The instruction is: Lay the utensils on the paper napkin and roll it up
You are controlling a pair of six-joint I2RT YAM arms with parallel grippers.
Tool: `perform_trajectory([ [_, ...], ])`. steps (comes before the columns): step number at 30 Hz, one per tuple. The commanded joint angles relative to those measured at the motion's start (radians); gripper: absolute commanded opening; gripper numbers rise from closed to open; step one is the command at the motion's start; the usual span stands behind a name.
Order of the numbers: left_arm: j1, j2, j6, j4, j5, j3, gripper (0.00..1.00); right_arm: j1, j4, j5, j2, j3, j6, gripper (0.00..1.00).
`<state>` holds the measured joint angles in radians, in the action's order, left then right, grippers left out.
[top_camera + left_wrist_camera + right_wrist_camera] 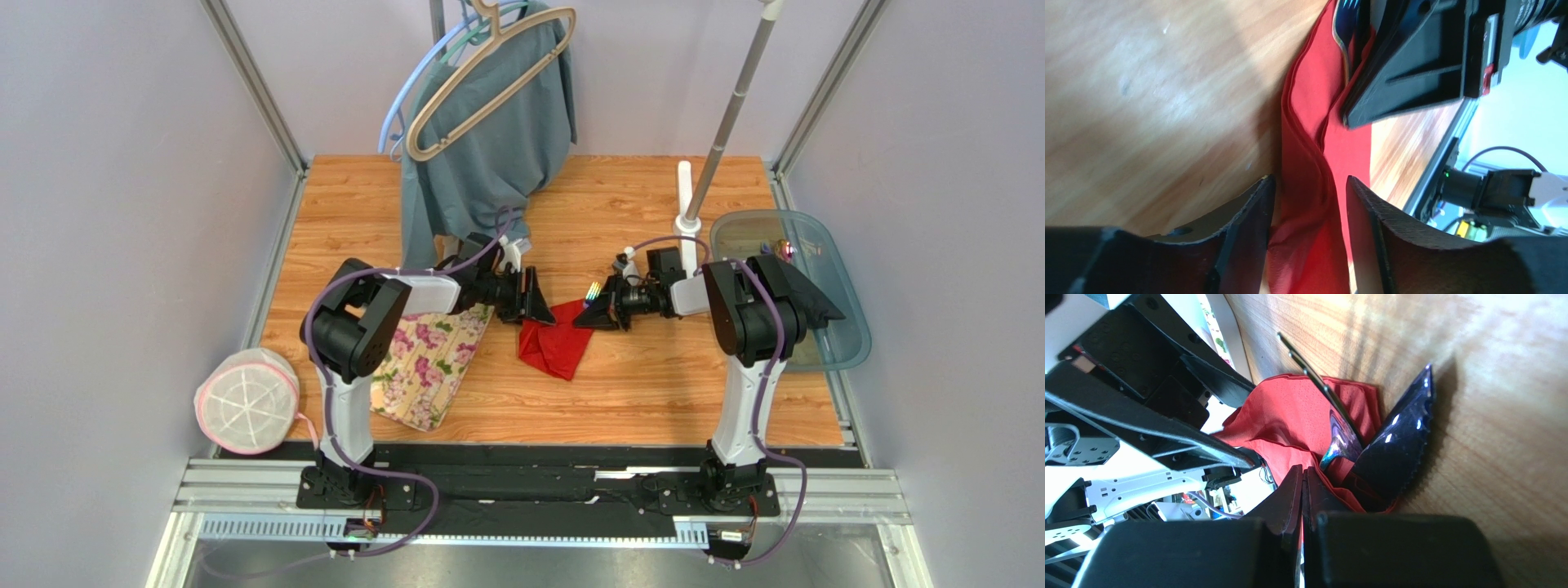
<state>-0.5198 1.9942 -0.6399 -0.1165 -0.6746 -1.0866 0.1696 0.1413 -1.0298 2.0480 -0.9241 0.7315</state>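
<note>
Paper napkin [555, 346] is found crumpled near the middle of the tabletop [638, 380], between both tools, just right of the floral mat [429, 355]. It is a thin, matte red sheet, already folded over into soft ridges rather than lying flat.

Utensils [1338, 438] are seen tucked inside the fold: thin straight fork tines stick out toward the far edge, a glossy iridescent purple fork head sits beside a dark blue shiny piece with a pointed end. All are hard, smooth metal, likely slippery against paper.

Right tool [1303, 478] is clenched, fingers pressed together, apparently nipping a thin napkin edge next to the utensils. This is judged to pin the bundle so it is not dragged while the other side is worked.

Left tool [1310, 208] is set astride a raised napkin ridge, one dark textured finger [1247, 226] on each side and red paper filling the gap. The ridge is not yet pinched.

Step is judged to be the roll-up, utensils already loaded. Tearing of the thin paper or utensils sliding out the open end is considered the main risk
</note>
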Motion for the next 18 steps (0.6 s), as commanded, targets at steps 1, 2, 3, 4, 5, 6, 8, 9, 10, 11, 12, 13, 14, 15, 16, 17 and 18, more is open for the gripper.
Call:
perform_trajectory([
  [1,0.052,-0.050,0.040,0.090,0.006,0.077,0.55,0.005,-0.075,0.155,0.049,0.008,-0.064,0.00],
  [2,0.059,-0.078,0.045,0.097,0.007,0.088,0.54,0.005,-0.078,0.155,0.047,0.007,-0.066,0.00],
  [3,0.064,-0.089,0.051,0.112,0.010,0.100,0.53,0.007,-0.080,0.155,0.047,0.008,-0.067,0.00],
  [4,0.072,-0.106,0.057,0.112,0.004,0.108,0.51,0.005,-0.081,0.157,0.047,0.007,-0.070,0.00],
  [5,0.075,-0.110,0.060,0.112,0.003,0.111,0.50,0.007,-0.082,0.157,0.046,0.007,-0.070,0.00],
  [6,0.076,-0.115,0.060,0.112,0.003,0.119,0.48,0.008,-0.080,0.158,0.046,0.007,-0.070,0.00],
  [8,0.078,-0.118,0.040,0.095,-0.017,0.123,0.41,0.011,-0.080,0.162,0.047,0.005,-0.070,0.00],
  [9,0.078,-0.117,0.030,0.075,-0.025,0.123,0.38,0.013,-0.081,0.160,0.051,0.004,-0.070,0.00],
  [10,0.079,-0.115,0.007,0.060,-0.042,0.122,0.34,0.013,-0.082,0.160,0.047,0.004,-0.070,0.00],
  [11,0.080,-0.117,-0.007,0.034,-0.049,0.122,0.32,0.016,-0.085,0.162,0.047,0.004,-0.070,0.00],
  [12,0.080,-0.118,-0.018,0.023,-0.055,0.120,0.32,0.016,-0.088,0.162,0.046,0.001,-0.073,0.00],
  [13,0.080,-0.120,-0.033,0.014,-0.059,0.119,0.31,0.018,-0.086,0.162,0.046,-0.001,-0.072,0.00],
  [14,0.080,-0.120,-0.037,0.009,-0.066,0.116,0.31,0.019,-0.091,0.166,0.043,-0.001,-0.076,0.00],
  [15,0.080,-0.121,-0.040,0.011,-0.066,0.107,0.30,0.018,-0.092,0.165,0.043,-0.002,-0.076,0.00],
  [16,0.080,-0.124,-0.041,0.012,-0.066,0.102,0.26,0.019,-0.092,0.168,0.043,-0.002,-0.080,0.00],
  [17,0.080,-0.127,-0.043,0.015,-0.066,0.094,0.24,0.018,-0.095,0.166,0.044,-0.002,-0.080,0.00],
  [18,0.078,-0.132,-0.047,0.012,-0.065,0.093,0.23,0.021,-0.097,0.168,0.044,-0.002,-0.080,0.00],
])
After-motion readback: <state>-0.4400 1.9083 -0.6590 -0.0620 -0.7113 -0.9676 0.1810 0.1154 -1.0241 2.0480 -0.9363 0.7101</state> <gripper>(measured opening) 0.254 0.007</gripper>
